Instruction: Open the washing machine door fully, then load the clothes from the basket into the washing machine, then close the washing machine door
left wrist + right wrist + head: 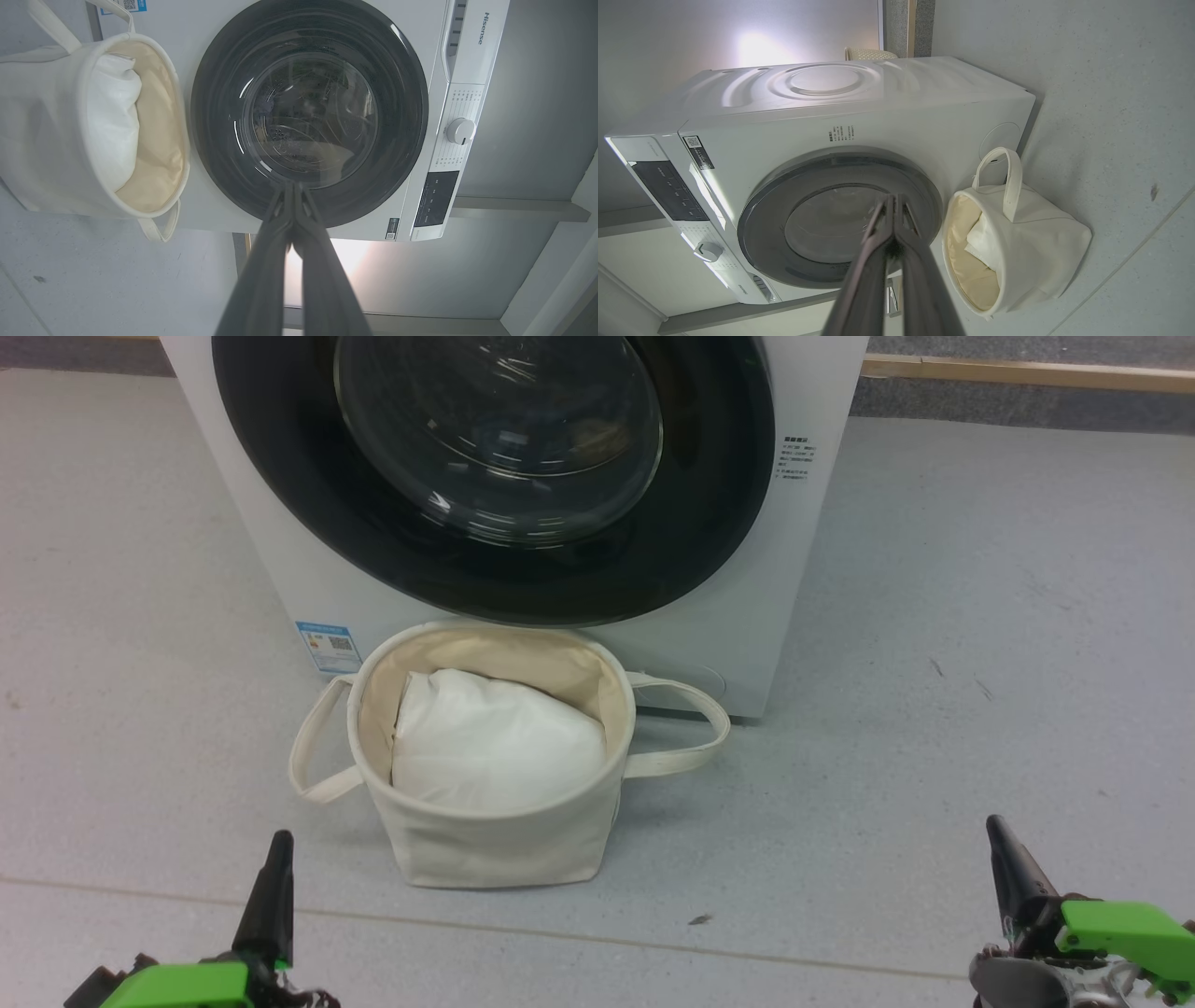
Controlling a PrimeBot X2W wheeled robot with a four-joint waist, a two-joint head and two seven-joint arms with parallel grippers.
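Washing machine door [495, 569] is shut, its glossy black rim flush against the front of the white washing machine [812, 616]. It lies ahead of you, up the head view from both tools. Your left tool [292, 191] has its two dark fingers pressed together and grips nothing. Your right tool [893, 203] is the same: fingers closed on each other, empty. Both hang low, one at each bottom corner of the head view, well apart from the door.

The relation to mind is this: the door lies forward of the tools and between them, with its centre offset toward your left side, so the left arm is the nearer one. But the basket [495, 845] stands on the floor [934, 709] just in front of the washer, below the door and right on the line from the left tool to the glass. The right tool has the freer path, passing outside the basket's loop handle.

In the basket lies plain white padding [495, 747]. Through the domed glass you can make out a beige-brown patch [322, 156] in the drum. It may be cloth, but it is too dim to be sure.

With the door closed and padding as the basket's load, I judge the loading done and the task at or near its end. If you do reach for the door, go over or around the basket. I cannot tell which edge of the rim carries the catch.
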